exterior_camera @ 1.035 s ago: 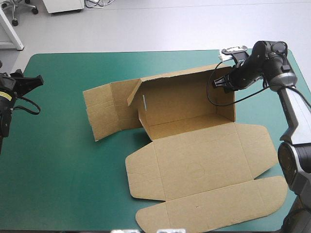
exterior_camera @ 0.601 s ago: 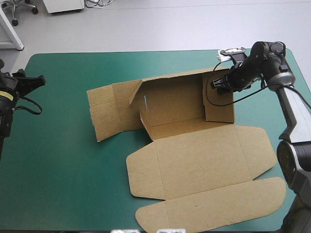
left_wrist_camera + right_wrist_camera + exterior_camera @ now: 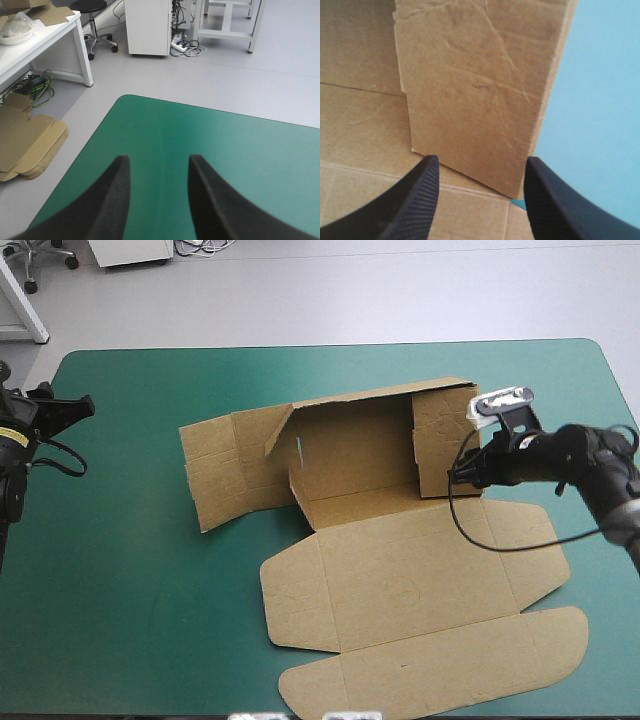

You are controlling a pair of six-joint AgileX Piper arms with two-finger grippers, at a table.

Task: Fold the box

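squarely on the teal-green table cover (image 3: 120, 560), toward its middle and right: the brown cut-cardboard box (image 3: 400, 580), with back wall and right end flap standing upright, left flaps opened outward and lid panel lying flat toward the near edge. just beside that upright right flap, the right gripper (image 3: 481, 159) of two black fin-shaped fingers, spread wide and gripping nothing, the flap's face ahead of the gap. well apart at the table's left edge, the left gripper (image 3: 157, 159), likewise parted, hanging over bare cover.
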